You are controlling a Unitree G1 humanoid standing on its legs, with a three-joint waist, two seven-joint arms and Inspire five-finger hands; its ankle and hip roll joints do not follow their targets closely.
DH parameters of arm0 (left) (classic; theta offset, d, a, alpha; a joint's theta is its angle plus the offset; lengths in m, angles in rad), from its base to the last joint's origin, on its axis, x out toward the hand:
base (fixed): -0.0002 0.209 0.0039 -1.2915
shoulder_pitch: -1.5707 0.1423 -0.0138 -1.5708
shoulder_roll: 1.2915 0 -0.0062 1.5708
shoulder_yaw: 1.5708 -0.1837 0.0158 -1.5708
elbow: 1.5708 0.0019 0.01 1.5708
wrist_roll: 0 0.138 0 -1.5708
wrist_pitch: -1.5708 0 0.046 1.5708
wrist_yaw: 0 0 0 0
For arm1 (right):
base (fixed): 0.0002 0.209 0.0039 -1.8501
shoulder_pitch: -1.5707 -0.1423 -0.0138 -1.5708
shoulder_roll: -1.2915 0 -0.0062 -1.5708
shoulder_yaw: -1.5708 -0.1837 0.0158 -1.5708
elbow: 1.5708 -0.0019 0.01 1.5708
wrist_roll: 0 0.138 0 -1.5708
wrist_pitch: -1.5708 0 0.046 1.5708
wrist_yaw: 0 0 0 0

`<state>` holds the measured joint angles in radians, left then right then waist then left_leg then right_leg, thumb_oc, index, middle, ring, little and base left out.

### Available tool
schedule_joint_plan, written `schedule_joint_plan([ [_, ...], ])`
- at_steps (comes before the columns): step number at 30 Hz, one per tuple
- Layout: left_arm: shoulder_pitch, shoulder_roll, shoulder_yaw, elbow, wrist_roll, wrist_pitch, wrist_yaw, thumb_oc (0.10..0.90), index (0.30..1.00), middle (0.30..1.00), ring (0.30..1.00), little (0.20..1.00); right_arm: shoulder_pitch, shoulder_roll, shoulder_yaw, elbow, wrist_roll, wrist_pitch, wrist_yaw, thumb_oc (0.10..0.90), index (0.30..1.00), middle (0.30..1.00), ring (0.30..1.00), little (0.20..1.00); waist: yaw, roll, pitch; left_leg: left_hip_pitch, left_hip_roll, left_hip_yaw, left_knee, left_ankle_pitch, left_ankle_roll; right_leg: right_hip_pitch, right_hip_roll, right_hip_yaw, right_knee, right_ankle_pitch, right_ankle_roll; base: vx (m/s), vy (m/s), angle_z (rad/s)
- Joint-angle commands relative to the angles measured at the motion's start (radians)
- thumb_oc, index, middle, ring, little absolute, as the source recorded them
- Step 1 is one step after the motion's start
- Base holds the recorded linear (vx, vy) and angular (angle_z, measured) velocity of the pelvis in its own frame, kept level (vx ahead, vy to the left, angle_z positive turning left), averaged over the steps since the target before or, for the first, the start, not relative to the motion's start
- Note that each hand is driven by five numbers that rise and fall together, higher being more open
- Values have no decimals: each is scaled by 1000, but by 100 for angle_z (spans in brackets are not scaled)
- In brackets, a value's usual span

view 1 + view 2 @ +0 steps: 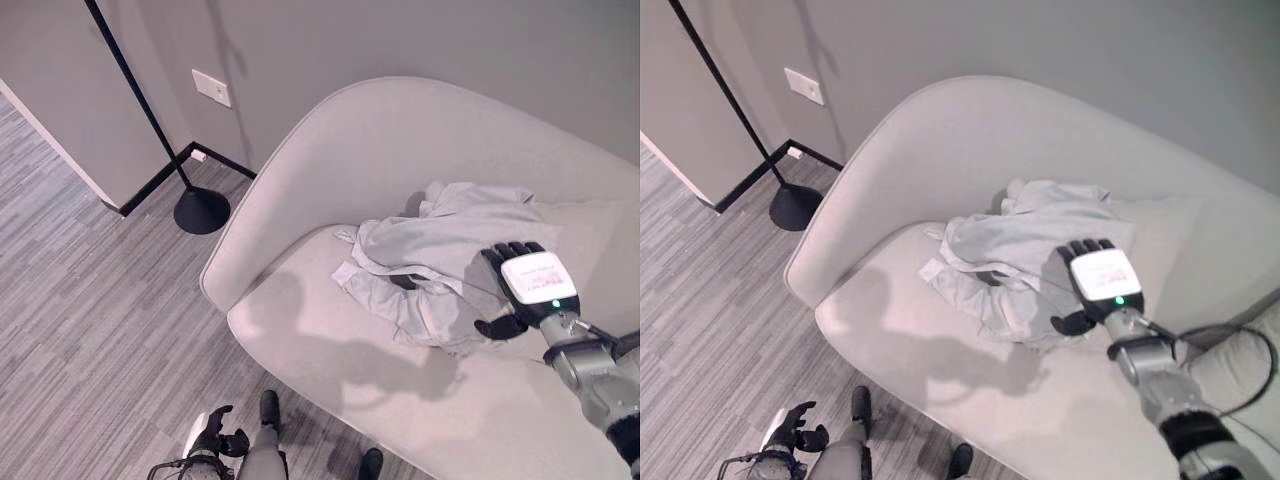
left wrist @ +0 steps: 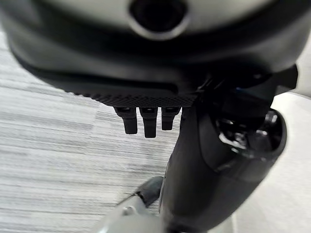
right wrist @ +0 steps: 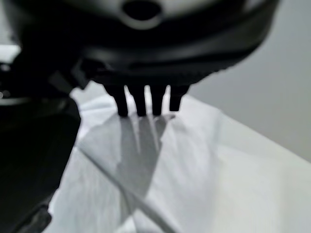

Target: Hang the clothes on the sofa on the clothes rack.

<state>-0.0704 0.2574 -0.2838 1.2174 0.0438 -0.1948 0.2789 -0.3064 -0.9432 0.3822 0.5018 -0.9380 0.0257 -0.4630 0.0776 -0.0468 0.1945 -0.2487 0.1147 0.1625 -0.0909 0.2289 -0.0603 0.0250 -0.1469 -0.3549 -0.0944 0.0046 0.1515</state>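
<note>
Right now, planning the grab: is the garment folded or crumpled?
Crumpled: the pale garment lies in a loose rumpled heap on the sofa, right hand over it.

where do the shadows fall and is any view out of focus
Left eye view: a soft shadow lies on the sofa seat before the pale garment. Right wrist view: the right hand casts a finger shadow on the cloth; the hand's near bulk is blurred. Left wrist view: the left hand is soft, over striped floor.

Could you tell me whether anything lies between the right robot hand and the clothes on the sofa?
Nothing visible does. The right robot hand is directly over the crumpled light grey clothes on the sofa, with its fingers straight and only bare cloth beneath them.
</note>
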Motion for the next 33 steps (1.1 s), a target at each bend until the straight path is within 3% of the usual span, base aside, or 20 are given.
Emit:
schedule_joint_plan([
  [1,-38,-18,-72,33,51,-25,30,800,900,900,900,900,-150,-91,-3,-59,-5,63,-103,800,900,900,900,900,31,-32,-26,-38,60,31,78,-115,-48,-19,-54,24,24,-12,-2,67,-23,4],
  [8,-57,-18,-131,-8,93,-32,45,800,900,900,900,900,-182,-84,-31,-148,14,64,-130,800,900,900,900,900,36,-19,-15,-43,51,14,69,-112,-46,-23,-63,4,41,-21,0,58,-19,11],
  [11,-64,-20,-158,-14,102,-36,47,800,900,900,900,900,-227,-56,51,-71,11,64,-110,800,900,900,900,900,45,-12,-3,-46,43,4,47,-96,-49,-30,-67,-6,44,-21,2,34,-11,10],
  [14,-77,-21,-198,-18,119,-43,54,800,900,900,900,900,-319,-6,216,168,-14,82,-64,800,900,900,900,900,56,-5,14,-57,34,-7,21,-78,-54,-36,-69,-20,34,-15,5,48,-8,24],
  [15,-87,-15,-216,-8,122,-43,61,800,900,900,900,900,-376,43,322,350,-28,94,-33,800,900,900,900,900,69,2,30,-66,28,-12,9,-69,-57,-39,-71,-27,29,-13,9,44,-15,15],
  [18,-91,-13,-217,-5,122,-42,66,800,900,900,900,900,-406,72,364,421,-28,97,-33,800,900,900,900,900,70,5,36,-71,25,-15,6,-64,-57,-44,-73,-28,28,-12,9,20,-13,6],
  [19,-110,0,-231,-2,118,-41,79,800,900,900,900,900,-468,130,439,612,-29,124,-9,800,900,900,900,900,84,14,50,-91,17,-17,4,-58,-59,-61,-78,-26,22,-2,13,15,2,8],
  [20,-116,4,-232,-1,118,-41,83,800,900,900,900,900,-489,149,457,665,-26,135,-2,800,900,900,900,900,86,16,52,-98,16,-15,4,-56,-60,-70,-79,-22,20,3,14,14,7,4],
  [21,-126,7,-237,1,115,-40,87,800,900,900,900,900,-511,163,469,701,-21,144,9,712,768,768,768,768,88,17,54,-105,14,-12,4,-56,-60,-78,-81,-18,17,10,16,6,7,4],
  [23,-135,9,-242,3,110,-36,92,800,900,900,900,900,-535,179,474,770,-8,160,32,447,371,371,371,371,90,18,55,-113,12,-9,4,-57,-59,-87,-81,-12,9,17,19,0,0,0],
  [24,-140,12,-244,-8,108,-33,95,800,900,900,900,900,-548,187,467,814,14,169,41,400,300,300,300,300,91,18,52,-119,9,-7,4,-55,-58,-92,-82,-10,7,21,20,31,15,-1],
  [33,-156,9,-254,-32,138,-31,122,800,900,900,900,900,-497,179,436,780,21,174,22,400,300,300,300,300,71,18,34,-108,5,-10,4,-66,-56,-79,-87,-16,7,15,22,2,2,1],
])
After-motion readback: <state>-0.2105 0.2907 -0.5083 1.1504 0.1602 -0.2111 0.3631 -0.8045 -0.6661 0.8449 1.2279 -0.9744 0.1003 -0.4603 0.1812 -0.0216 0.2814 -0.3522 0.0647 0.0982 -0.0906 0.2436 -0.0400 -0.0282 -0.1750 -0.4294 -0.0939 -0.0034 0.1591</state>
